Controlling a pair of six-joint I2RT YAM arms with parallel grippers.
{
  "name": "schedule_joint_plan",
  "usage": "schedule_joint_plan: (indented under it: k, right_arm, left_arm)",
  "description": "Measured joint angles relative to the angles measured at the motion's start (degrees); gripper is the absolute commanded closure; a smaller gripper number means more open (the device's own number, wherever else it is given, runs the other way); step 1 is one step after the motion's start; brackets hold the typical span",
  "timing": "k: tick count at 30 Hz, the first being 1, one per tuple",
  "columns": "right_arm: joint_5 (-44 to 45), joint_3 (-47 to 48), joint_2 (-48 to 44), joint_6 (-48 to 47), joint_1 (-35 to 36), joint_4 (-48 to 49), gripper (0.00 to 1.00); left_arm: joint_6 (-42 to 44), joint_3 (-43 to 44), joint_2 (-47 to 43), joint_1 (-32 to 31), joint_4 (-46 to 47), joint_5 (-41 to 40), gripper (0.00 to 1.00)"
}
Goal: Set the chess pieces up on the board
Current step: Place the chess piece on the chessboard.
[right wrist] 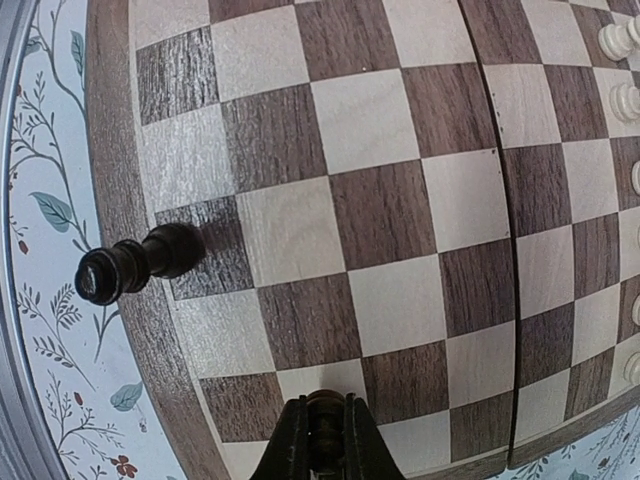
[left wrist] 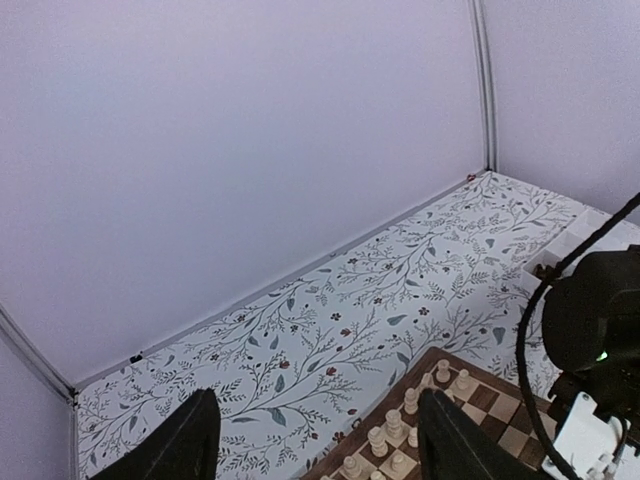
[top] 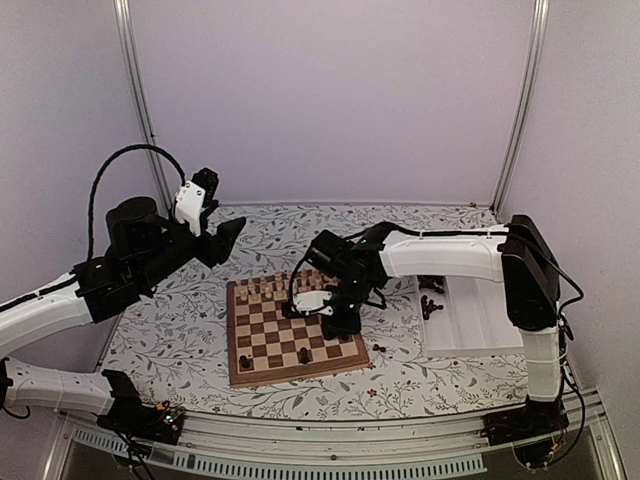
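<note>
Wooden chessboard (top: 295, 335) with brown and cream checks lies on a floral table cover (top: 180, 330), between the two arms. Right gripper (right wrist: 322, 445) hangs low over the board, its fingers clamped on a dark chess piece (right wrist: 323, 415). A second dark piece (right wrist: 130, 268) stands on an edge square nearby. Pale chessmen (top: 270, 290) line the far edge. Left gripper (left wrist: 315, 450) is raised beyond the board's left side, fingers spread wide with nothing between them. More dark pieces (top: 430, 305) sit in a white tray (top: 480, 325) on the right
</note>
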Motion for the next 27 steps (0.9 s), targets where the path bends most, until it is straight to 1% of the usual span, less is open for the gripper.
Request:
schedule_joint_plan:
  k: [9, 10, 13, 16, 19, 22, 25, 27]
  right_arm:
    - [0.15, 0.37, 1.22, -0.07, 0.09, -0.81, 0.94]
    - [0.15, 0.37, 1.38, -0.09, 0.11, -0.9, 0.9]
    - [0.15, 0.39, 1.46, -0.2, 0.11, -0.9, 0.73]
    - [0.22, 0.39, 1.49, 0.0, 0.15, -0.98, 0.65]
    - [0.31, 0.39, 1.46, 0.09, 0.17, -1.03, 0.6]
    - [0.24, 0.39, 1.27, 0.11, 0.17, -1.03, 0.59]
    - [-0.33, 0.11, -1.33, 0.09, 0.17, -0.79, 0.58]
    - [-0.33, -3.32, -5.18, -0.04, 0.11, 0.92, 0.58]
  left_arm:
    - [0.22, 0.0, 0.0, 0.0, -0.02, -0.02, 0.31]
    - [0.22, 0.0, 0.0, 0.0, -0.02, -0.02, 0.31]
    - [0.22, 0.0, 0.15, 0.0, -0.02, -0.02, 0.31]
    - [0.24, 0.0, 0.35, 0.0, -0.02, -0.02, 0.31]
    - [0.24, 0.0, 0.61, 0.0, -0.02, -0.02, 0.31]
    - [0.24, 0.02, 1.14, 0.0, -0.04, 0.02, 0.31]
    - [0.22, 0.04, 2.45, 0.0, -0.13, 0.63, 0.31]
    - [0.22, 0.15, 3.23, 0.0, -0.33, 1.07, 0.31]
